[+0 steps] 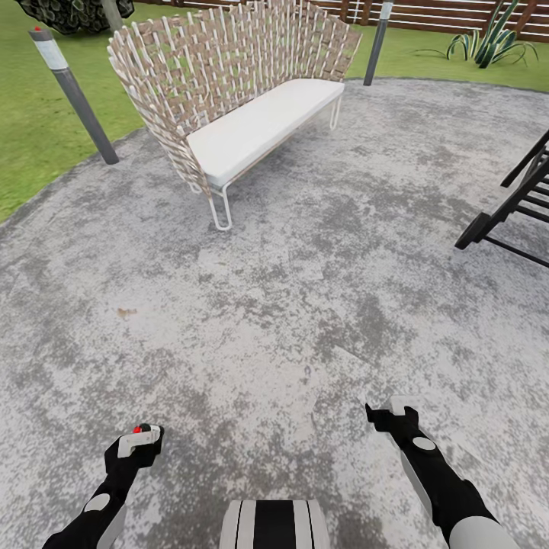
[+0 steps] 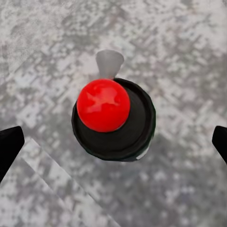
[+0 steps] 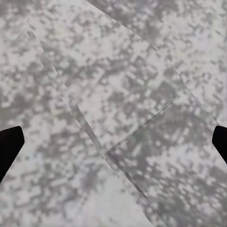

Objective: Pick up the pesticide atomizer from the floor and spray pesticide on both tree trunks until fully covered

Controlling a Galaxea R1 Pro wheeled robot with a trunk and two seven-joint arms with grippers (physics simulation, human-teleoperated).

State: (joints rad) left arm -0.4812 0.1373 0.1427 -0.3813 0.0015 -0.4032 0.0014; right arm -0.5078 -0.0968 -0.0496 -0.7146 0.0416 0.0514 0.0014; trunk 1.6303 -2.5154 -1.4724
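The left claw (image 1: 137, 448) stands wide open. In the left wrist view its dark fingertips (image 2: 9, 146) sit far apart, and the pesticide atomizer (image 2: 113, 118) lies between them without touching either one. It has a round dark body, a red ball on top and a pale grey nozzle. In the head view the atomizer (image 1: 142, 435) shows right at that claw's tip. I cannot tell whether it rests on the grey mottled paving (image 1: 305, 305) or is lifted off it.

The right claw (image 1: 389, 415) is just as wide open and holds nothing, with only paving between its fingertips (image 3: 9, 146).

Counted: one atomizer, two claws, one woven seat (image 1: 244, 114) with a white cushion, two grey posts (image 1: 76, 99) (image 1: 377, 42), one black slatted frame (image 1: 518, 206) and one spiky plant (image 1: 492, 42) on the lawn (image 1: 30, 137) by the fence (image 1: 457, 15).
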